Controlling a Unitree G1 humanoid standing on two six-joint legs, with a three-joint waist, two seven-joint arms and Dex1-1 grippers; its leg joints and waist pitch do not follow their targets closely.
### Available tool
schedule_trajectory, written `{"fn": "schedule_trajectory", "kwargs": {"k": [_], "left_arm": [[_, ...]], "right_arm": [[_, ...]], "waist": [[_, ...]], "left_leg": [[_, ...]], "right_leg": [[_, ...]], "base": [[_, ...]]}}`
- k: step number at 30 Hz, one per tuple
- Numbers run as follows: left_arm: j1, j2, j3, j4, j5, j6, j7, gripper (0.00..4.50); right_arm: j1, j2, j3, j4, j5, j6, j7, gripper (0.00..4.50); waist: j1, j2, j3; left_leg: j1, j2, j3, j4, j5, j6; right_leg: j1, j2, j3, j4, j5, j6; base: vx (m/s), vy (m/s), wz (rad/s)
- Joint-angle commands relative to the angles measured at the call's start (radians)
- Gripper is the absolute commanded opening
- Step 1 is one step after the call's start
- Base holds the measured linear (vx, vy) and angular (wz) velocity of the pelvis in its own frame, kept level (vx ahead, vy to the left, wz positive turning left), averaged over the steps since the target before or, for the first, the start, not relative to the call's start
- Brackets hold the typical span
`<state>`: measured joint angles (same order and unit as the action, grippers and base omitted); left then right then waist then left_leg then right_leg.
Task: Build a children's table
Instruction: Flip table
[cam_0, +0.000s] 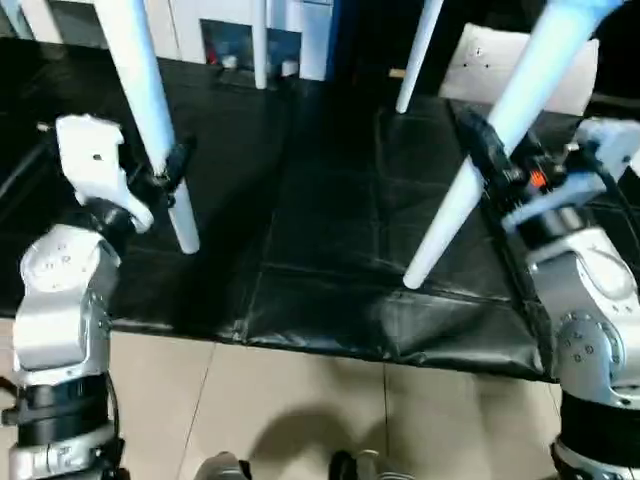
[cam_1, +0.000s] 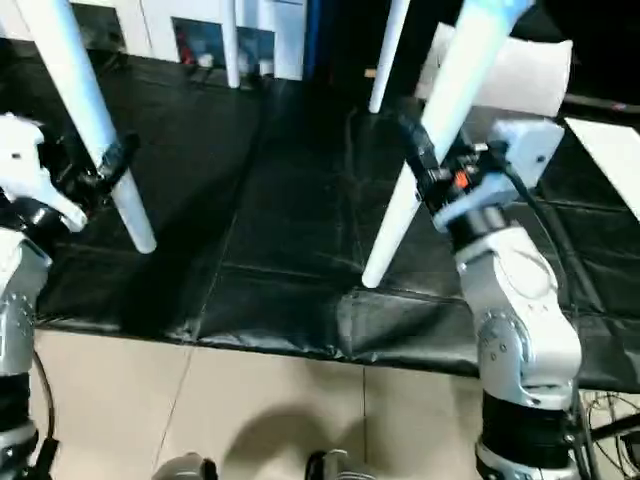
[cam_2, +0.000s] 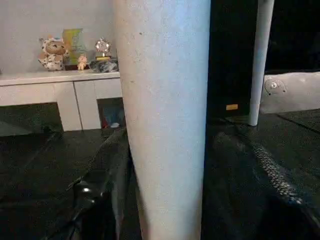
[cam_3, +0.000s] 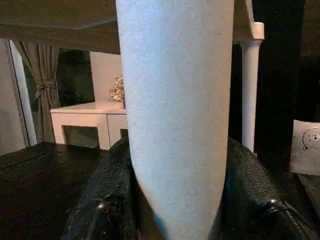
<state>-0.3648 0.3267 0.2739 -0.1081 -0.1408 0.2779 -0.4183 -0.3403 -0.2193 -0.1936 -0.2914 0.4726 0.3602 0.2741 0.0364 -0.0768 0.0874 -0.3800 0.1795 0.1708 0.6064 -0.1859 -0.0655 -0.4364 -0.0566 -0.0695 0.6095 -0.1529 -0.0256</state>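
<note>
The white children's table stands over a black mat with its legs pointing down; its top (cam_3: 60, 20) shows from below in the right wrist view. My left gripper (cam_0: 170, 172) is shut on the near left leg (cam_0: 150, 100), low on its taper. My right gripper (cam_0: 490, 155) is shut on the near right leg (cam_0: 470, 190), which slants down toward the middle. In each wrist view the held leg (cam_2: 165, 120) (cam_3: 175, 115) sits between black fingers (cam_2: 95, 200) (cam_3: 110, 195). Both far legs (cam_0: 260, 45) (cam_0: 420, 50) reach the mat's back edge.
The black mat (cam_0: 320, 230) covers the floor ahead, its front edge meeting beige tiles (cam_0: 300, 410). A white cabinet (cam_2: 60, 95) with small toys on top stands behind. A white board (cam_0: 580, 70) lies at the back right.
</note>
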Motion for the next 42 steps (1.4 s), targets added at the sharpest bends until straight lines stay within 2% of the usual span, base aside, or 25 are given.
{"fn": "schedule_trajectory", "kwargs": {"k": [1, 2, 3, 4, 11, 12, 14, 17, 21, 25, 26, 27, 28, 29, 30, 31, 32, 33, 34, 35, 36, 37, 39, 41, 42], "left_arm": [[0.017, -0.007, -0.065, -0.017, 0.000, 0.014, -0.019, 2.86], [0.036, -0.008, -0.061, -0.054, -0.016, 0.039, -0.019, 2.86], [0.064, -0.012, -0.049, -0.102, -0.034, 0.067, -0.014, 2.86], [0.068, -0.013, -0.048, -0.109, -0.036, 0.069, -0.013, 2.86], [0.336, -0.078, 0.053, -0.340, -0.167, 0.057, -0.015, 3.48], [0.377, -0.088, 0.057, -0.367, -0.181, 0.054, -0.016, 3.48], [0.451, -0.114, 0.059, -0.410, -0.197, 0.061, -0.008, 3.63], [0.567, -0.150, 0.021, -0.457, -0.185, 0.069, 0.007, 3.63], [0.650, -0.161, -0.056, -0.467, -0.170, 0.093, 0.017, 3.63], [0.685, -0.166, -0.135, -0.401, -0.119, 0.054, 0.007, 3.63], [0.681, -0.169, -0.142, -0.379, -0.114, 0.045, 0.003, 3.63], [0.673, -0.172, -0.157, -0.343, -0.096, 0.029, -0.003, 3.63], [0.672, -0.172, -0.159, -0.340, -0.094, 0.028, -0.004, 3.63], [0.659, -0.172, -0.175, -0.302, -0.080, 0.019, -0.016, 3.63], [0.656, -0.171, -0.182, -0.295, -0.079, 0.017, -0.016, 3.63], [0.654, -0.170, -0.185, -0.292, -0.084, 0.019, -0.016, 3.63], [0.653, -0.167, -0.190, -0.289, -0.086, 0.020, -0.016, 3.63], [0.655, -0.162, -0.196, -0.287, -0.086, 0.020, -0.020, 3.63], [0.663, -0.151, -0.211, -0.278, -0.086, 0.015, -0.026, 3.63], [0.667, -0.147, -0.216, -0.274, -0.085, 0.011, -0.027, 3.63], [0.674, -0.145, -0.221, -0.271, -0.087, 0.009, -0.031, 3.63], [0.676, -0.143, -0.224, -0.268, -0.083, 0.010, -0.032, 3.63], [0.692, -0.133, -0.240, -0.248, -0.074, 0.018, -0.045, 3.63], [0.723, -0.117, -0.256, -0.195, -0.070, -0.007, -0.088, 3.63], [0.723, -0.117, -0.256, -0.195, -0.070, -0.007, -0.088, 3.63]], "right_arm": [[0.022, -0.002, 0.030, 0.022, 0.008, 0.026, 0.031, 1.75], [0.031, 0.000, 0.026, 0.040, 0.001, 0.018, 0.032, 1.75], [0.046, 0.004, 0.022, 0.065, -0.001, -0.014, 0.052, 1.75], [0.048, 0.004, 0.022, 0.069, -0.002, -0.021, 0.056, 2.09], [0.231, -0.007, 0.020, -0.011, 0.018, -0.116, 0.162, 2.88], [0.265, -0.004, 0.020, -0.038, 0.024, -0.121, 0.166, 2.88], [0.341, 0.005, 0.022, -0.091, 0.036, -0.130, 0.174, 3.11], [0.511, 0.016, 0.063, -0.195, 0.033, -0.159, 0.189, 3.33], [0.631, -0.006, 0.139, -0.255, -0.045, -0.123, 0.162, 3.68], [0.667, -0.038, 0.219, -0.252, -0.039, -0.012, 0.164, 3.99], [0.661, -0.042, 0.231, -0.234, -0.054, -0.018, 0.171, 4.14], [0.651, -0.048, 0.245, -0.208, -0.068, -0.013, 0.177, 4.16], [0.650, -0.048, 0.245, -0.205, -0.068, -0.013, 0.177, 4.21], [0.637, -0.042, 0.249, -0.180, -0.078, -0.020, 0.179, 4.32], [0.637, -0.040, 0.250, -0.177, -0.078, -0.020, 0.180, 4.43], [0.636, -0.043, 0.252, -0.176, -0.078, -0.018, 0.186, 4.43], [0.638, -0.049, 0.257, -0.176, -0.080, -0.016, 0.193, 4.43], [0.639, -0.055, 0.261, -0.177, -0.084, -0.015, 0.197, 4.43], [0.641, -0.070, 0.271, -0.180, -0.089, -0.004, 0.199, 4.43], [0.641, -0.076, 0.275, -0.182, -0.088, 0.004, 0.197, 4.43], [0.641, -0.085, 0.280, -0.180, -0.090, 0.013, 0.198, 4.43], [0.640, -0.089, 0.284, -0.178, -0.091, 0.015, 0.202, 4.43], [0.638, -0.107, 0.304, -0.156, -0.100, 0.020, 0.228, 4.43], [0.632, -0.127, 0.336, -0.103, -0.101, 0.001, 0.296, 4.43], [0.632, -0.127, 0.336, -0.103, -0.101, 0.001, 0.296, 4.43]], "waist": [[0.000, 0.011, -0.070], [0.003, 0.028, -0.069], [-0.001, 0.020, -0.069], [0.002, 0.028, -0.069], [0.001, 0.028, -0.061], [0.005, 0.038, -0.059], [0.001, 0.032, -0.055], [0.004, 0.048, -0.046], [-0.002, 0.053, -0.042], [-0.018, 0.072, -0.030], [-0.022, 0.075, -0.024], [-0.036, 0.082, -0.022], [-0.040, 0.113, -0.010], [0.002, 0.131, -0.011], [0.007, 0.104, -0.016], [0.006, 0.060, -0.027], [-0.001, 0.052, -0.009], [0.001, 0.067, -0.010], [0.007, 0.064, -0.033], [0.006, 0.082, -0.047], [0.002, 0.089, -0.072], [-0.010, 0.091, -0.066], [-0.018, 0.104, -0.074], [-0.044, 0.105, -0.040], [-0.055, 0.118, -0.029]], "left_leg": [[0.010, 0.038, -0.011, -0.072, -0.177, 0.027], [0.014, 0.038, -0.013, -0.072, -0.183, 0.022], [0.013, 0.040, -0.013, -0.074, -0.202, 0.017], [0.015, 0.042, -0.015, -0.074, -0.214, 0.013], [0.017, 0.047, -0.020, -0.084, -0.306, 0.022], [0.014, 0.047, -0.021, -0.086, -0.300, 0.023], [0.012, 0.046, -0.020, -0.089, -0.310, 0.031], [0.018, 0.047, -0.023, -0.093, -0.372, 0.033], [0.024, 0.041, -0.030, -0.094, -0.431, 0.020], [0.042, 0.032, -0.041, -0.090, -0.533, 0.006], [0.052, 0.031, -0.043, -0.089, -0.568, 0.007], [0.058, 0.040, -0.054, -0.097, -0.630, 0.006], [0.026, 0.088, -0.076, -0.164, -0.794, -0.008], [-0.025, 0.119, -0.059, -0.225, -0.907, -0.026], [0.001, 0.112, -0.045, -0.219, -0.908, -0.006], [0.058, 0.048, -0.040, -0.122, -0.754, -0.023], [0.082, -0.011, -0.037, 0.023, -0.444, -0.012], [0.068, -0.005, -0.060, 0.042, -0.326, 0.004], [0.009, 0.010, -0.072, -0.014, -0.194, 0.019], [-0.031, 0.023, -0.067, -0.061, -0.089, 0.036], [-0.025, 0.031, -0.069, -0.060, -0.022, 0.060], [-0.039, 0.016, -0.047, -0.065, -0.114, 0.119], [-0.032, 0.009, -0.047, -0.047, -0.275, 0.122], [0.015, 0.017, -0.066, -0.046, -0.645, 0.002], [0.029, 0.030, -0.079, -0.065, -0.766, -0.021]], "right_leg": [[0.060, -0.065, 0.051, -0.080, -0.318, -0.061], [0.057, -0.065, 0.051, -0.079, -0.313, -0.066], [0.058, -0.064, 0.050, -0.081, -0.314, -0.070], [0.059, -0.068, 0.050, -0.080, -0.316, -0.077], [0.065, -0.070, 0.047, -0.100, -0.389, -0.088], [0.067, -0.072, 0.048, -0.100, -0.384, -0.089], [0.065, -0.067, 0.047, -0.106, -0.421, -0.074], [0.058, -0.068, 0.044, -0.128, -0.532, -0.027], [0.051, -0.066, 0.035, -0.150, -0.652, 0.023], [0.044, -0.058, 0.010, -0.185, -0.760, 0.078], [0.041, -0.054, -0.006, -0.201, -0.784, 0.084], [0.061, -0.048, -0.044, -0.214, -0.757, 0.089], [0.117, -0.030, -0.064, -0.127, -0.579, 0.054], [0.147, -0.034, -0.028, 0.035, -0.259, -0.015], [0.119, -0.032, -0.001, 0.053, -0.211, -0.012], [0.060, -0.071, 0.064, -0.063, -0.584, 0.025], [-0.006, -0.157, 0.068, -0.199, -1.061, 0.062], [0.010, -0.190, 0.078, -0.206, -1.101, 0.040], [0.059, -0.154, 0.064, -0.167, -0.880, -0.014], [0.065, -0.071, 0.032, -0.117, -0.498, -0.072], [0.060, -0.052, 0.025, -0.093, -0.308, -0.101], [0.035, -0.034, 0.011, -0.101, -0.259, -0.154], [0.043, -0.067, 0.001, -0.114, -0.425, -0.160], [0.023, -0.067, -0.050, -0.172, -0.850, 0.052], [0.023, -0.048, -0.077, -0.174, -0.854, 0.077]], "base": [[0.000, 0.000, 0.00], [0.000, 0.000, 0.00], [0.000, 0.000, 0.00], [0.000, 0.000, 0.00], [0.000, 0.000, 0.00], [0.000, 0.000, 0.00], [0.000, 0.000, 0.00], [0.000, 0.000, 0.00], [0.000, 0.000, 0.00], [-0.013, 0.006, 0.00], [-0.053, 0.025, 0.01], [-0.064, 0.042, -0.01], [-0.089, 0.035, -0.05], [-0.089, 0.035, -0.05], [-0.090, 0.001, 0.09], [0.014, -0.060, 0.06], [0.014, -0.060, 0.06], [0.016, -0.050, -0.16], [0.006, 0.022, -0.20], [0.006, 0.022, -0.20], [0.000, 0.000, 0.00], [0.000, 0.000, 0.00], [-0.026, 0.009, -0.03], [-0.066, 0.029, -0.15], [-0.070, 0.036, -0.10]]}}
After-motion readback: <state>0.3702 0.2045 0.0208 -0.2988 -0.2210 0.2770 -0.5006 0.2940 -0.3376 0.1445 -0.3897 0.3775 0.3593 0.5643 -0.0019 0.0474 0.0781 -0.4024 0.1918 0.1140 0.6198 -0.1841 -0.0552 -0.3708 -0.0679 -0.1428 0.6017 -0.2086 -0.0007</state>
